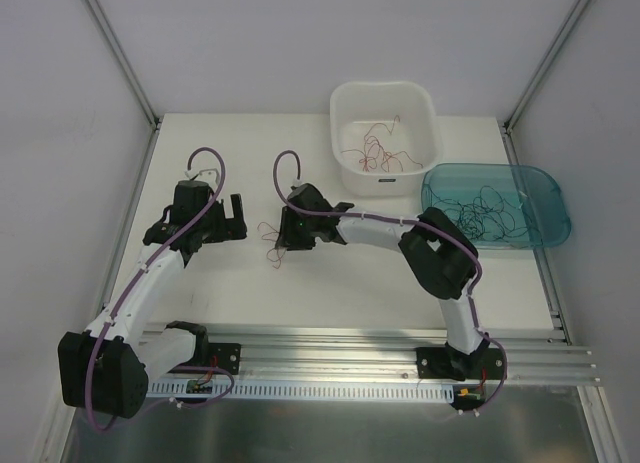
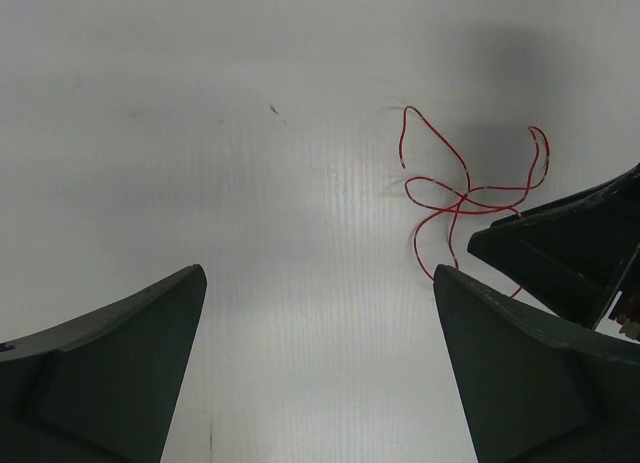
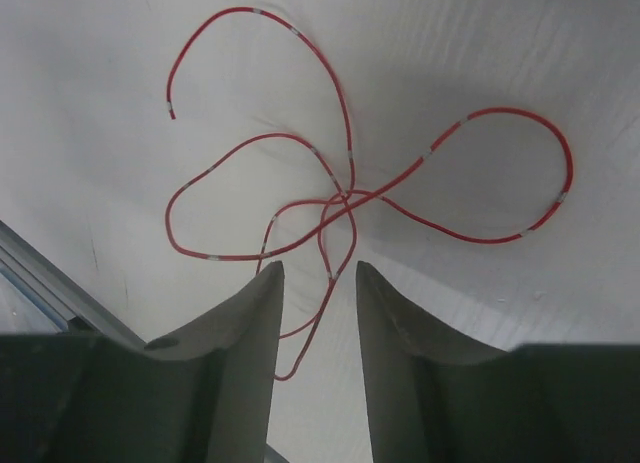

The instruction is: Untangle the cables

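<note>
The red cable lies in loose loops on the counter, crossing itself just off the tips of the right claw. Its jaws stand half-closed with two strands running between them (seemingly placed to pinch near the crossing). Whether the pads touch the strands I cannot tell. The left claw hovers wide open at the cable's 9 o'clock, holding nothing, probably placed to take another strand. From above, the right claw leaves most of the loops in view. The white tub at 1 o'clock and the teal tub at 3 o'clock hold further wires, too fine to sort.
</note>
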